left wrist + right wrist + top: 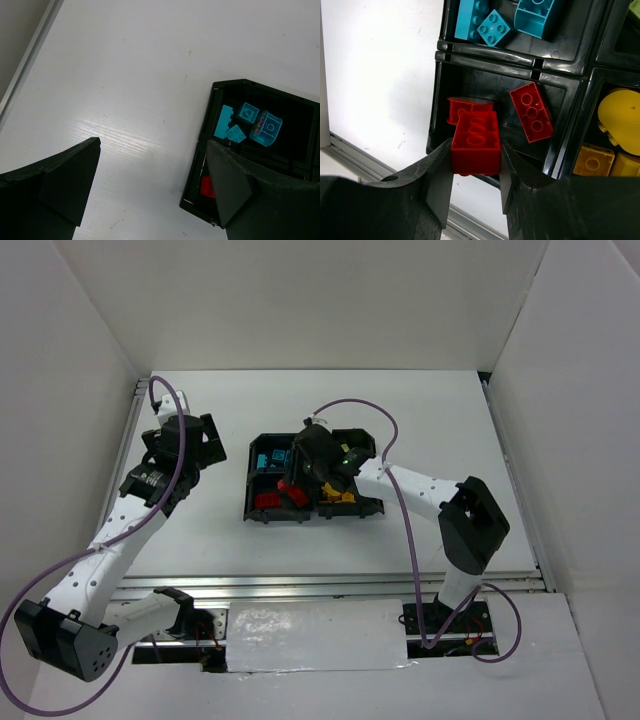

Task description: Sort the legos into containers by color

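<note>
The black tray [250, 490] has four compartments. My right gripper [476, 160] is shut on a red brick [476, 142] and holds it above the near-left compartment, where two more red bricks [531, 112] lie. Cyan bricks [492, 27] fill the far-left compartment and yellow bricks [620, 117] the near-right one. In the top view the right gripper [295, 490] hangs over the tray and hides part of the far-right compartment. My left gripper [152, 180] is open and empty over bare table left of the tray [202, 145]. Its view shows cyan bricks [247, 112] and a red one [206, 187].
White walls enclose the table on three sides. A metal rail [330, 585] runs along the near edge and another [128, 455] along the left edge. The left arm [150, 490] stands left of the tray. No loose bricks show on the table surface.
</note>
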